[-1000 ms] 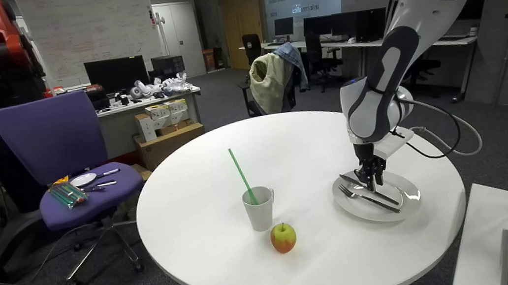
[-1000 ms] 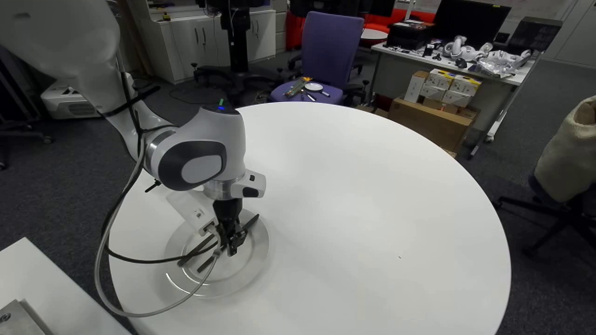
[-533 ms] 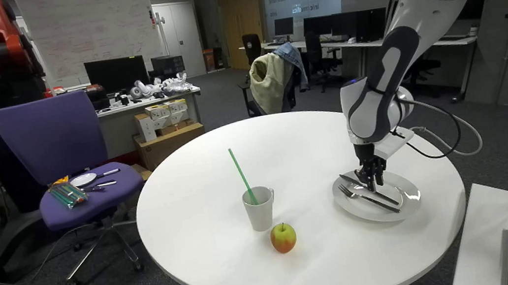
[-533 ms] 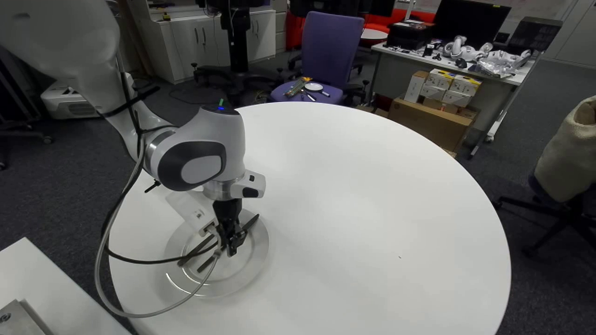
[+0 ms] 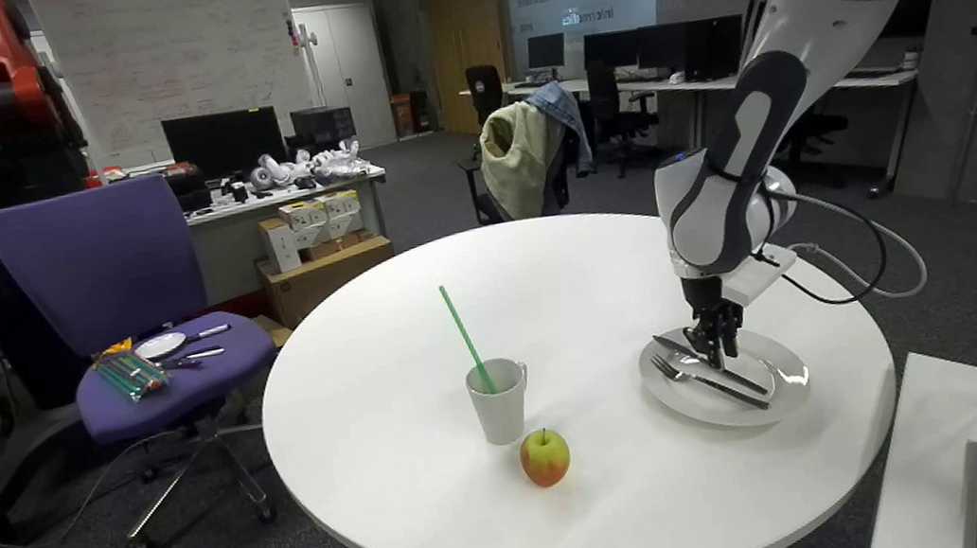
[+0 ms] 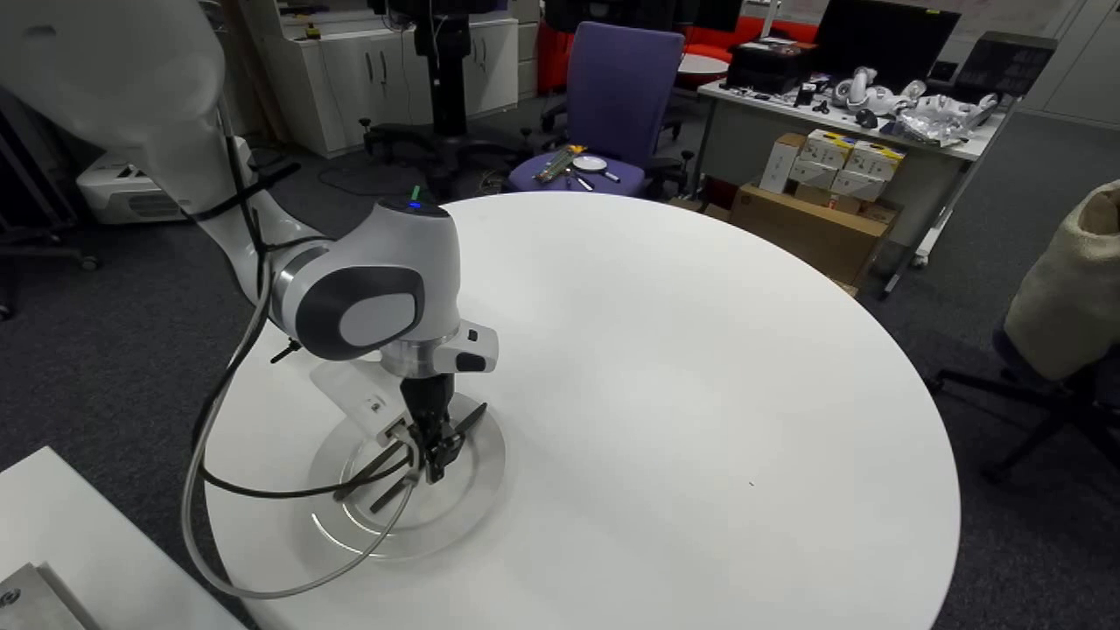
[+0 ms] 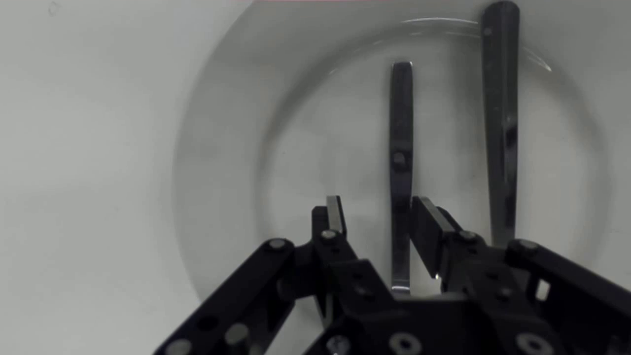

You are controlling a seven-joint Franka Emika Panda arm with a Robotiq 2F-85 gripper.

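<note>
A white plate [image 5: 681, 406] lies on a round white table, with a knife [image 5: 745, 381] and a fork [image 5: 708, 384] side by side on it. My gripper [image 5: 723, 358] points down over the plate. In the wrist view my gripper [image 7: 375, 198] is open, its fingers apart on either side of the dark knife handle [image 7: 402, 123]. The handle is nearer the right finger; I cannot tell if they touch. The fork handle [image 7: 500, 113] is outside the right finger. The plate [image 6: 481, 499] also shows in an exterior view, with the arm and cables partly covering the cutlery.
On the table [image 5: 565, 273] stand a white mug [image 5: 501, 417] with a green straw [image 5: 462, 330] and a red-green apple [image 5: 545, 459]. A purple chair [image 5: 106, 270] holding a bag and utensils is beside it. Cables [image 6: 262, 591] loop from the wrist.
My wrist and its hanging cable have shifted very slightly. The plate, knife and fork have not visibly moved.
</note>
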